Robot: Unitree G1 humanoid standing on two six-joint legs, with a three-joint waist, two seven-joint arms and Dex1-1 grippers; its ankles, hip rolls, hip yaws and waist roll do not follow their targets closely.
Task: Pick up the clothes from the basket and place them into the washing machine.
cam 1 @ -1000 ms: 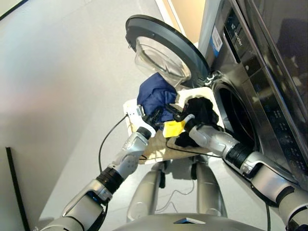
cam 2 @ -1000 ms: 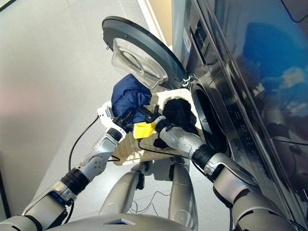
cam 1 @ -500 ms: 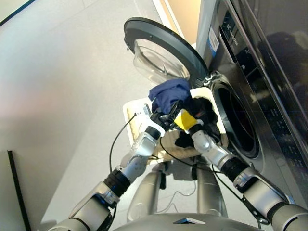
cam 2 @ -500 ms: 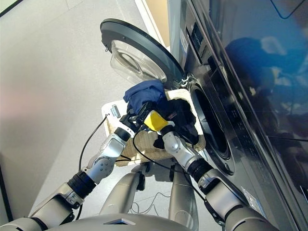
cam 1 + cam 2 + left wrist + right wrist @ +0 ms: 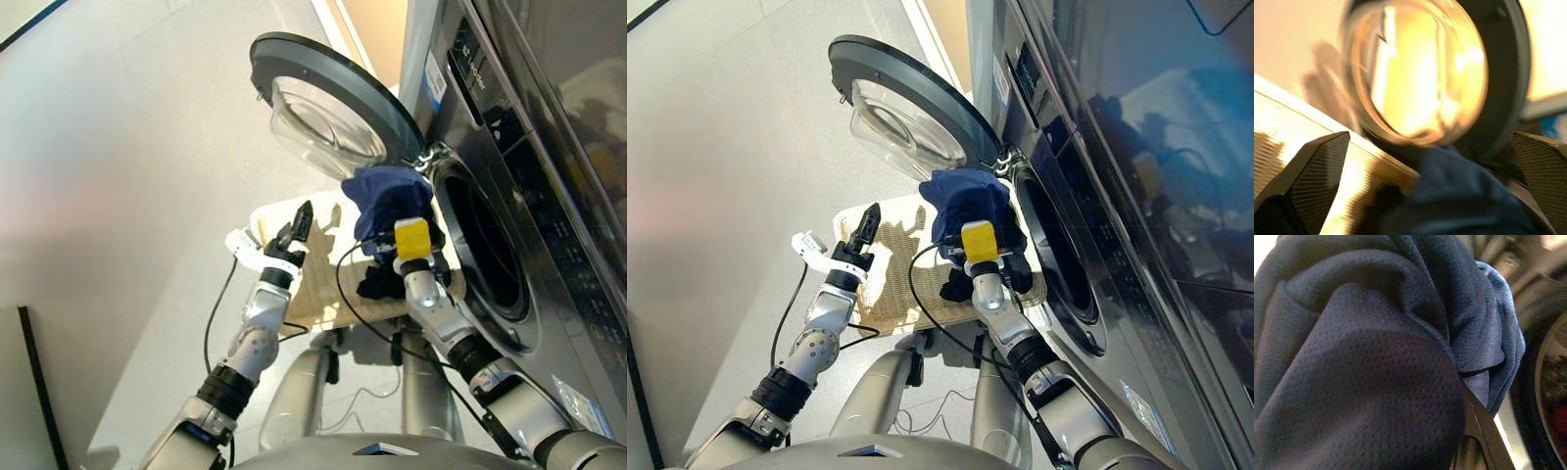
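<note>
A navy blue garment (image 5: pixel 385 193) hangs bunched from my right gripper (image 5: pixel 400 213), which is shut on it just in front of the washing machine's drum hole (image 5: pixel 487 257). The cloth fills the right wrist view (image 5: pixel 1366 362), with one black finger (image 5: pixel 1484 431) showing beneath it. My left gripper (image 5: pixel 297 227) stands open over the left part of the cream basket (image 5: pixel 318 287), apart from the cloth and holding nothing. A black garment (image 5: pixel 377 281) lies at the basket's right end, under my right wrist. Something red (image 5: pixel 1557 418) shows blurred inside the drum.
The round porthole door (image 5: pixel 328 108) stands swung open above and behind the basket, close over both grippers. The machine's dark glossy front (image 5: pixel 549 147) fills the right side. A black cable (image 5: pixel 211 318) hangs from my left arm. Light floor (image 5: pixel 118 196) lies to the left.
My left gripper has let go of the navy garment and drawn back to the left, open. My right gripper has carried the garment up and right, toward the drum hole.
</note>
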